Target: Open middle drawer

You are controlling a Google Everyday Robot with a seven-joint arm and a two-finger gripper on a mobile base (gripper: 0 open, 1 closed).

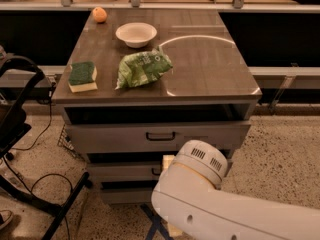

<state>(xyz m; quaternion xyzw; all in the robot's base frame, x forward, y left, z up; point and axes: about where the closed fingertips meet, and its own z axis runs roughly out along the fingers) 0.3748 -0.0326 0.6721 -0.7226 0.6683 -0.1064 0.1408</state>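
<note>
The middle drawer [120,172] is the second of three grey fronts in the cabinet, a narrow low front below the taller top drawer [110,137]. It sits pushed in. Only the left end of its black handle [155,172] shows beside my arm. My gripper [167,162] is still on its way to that handle, at the centre of the drawer front, with only a tan part of it showing past the big white arm housing [200,166]. The lowest drawer [117,194] is below.
On the cabinet top [200,69] lie a green sponge [82,75], a green chip bag [143,68], a white bowl [136,34] and an orange [99,14]. A black frame and cables [30,184] stand on the floor to the left.
</note>
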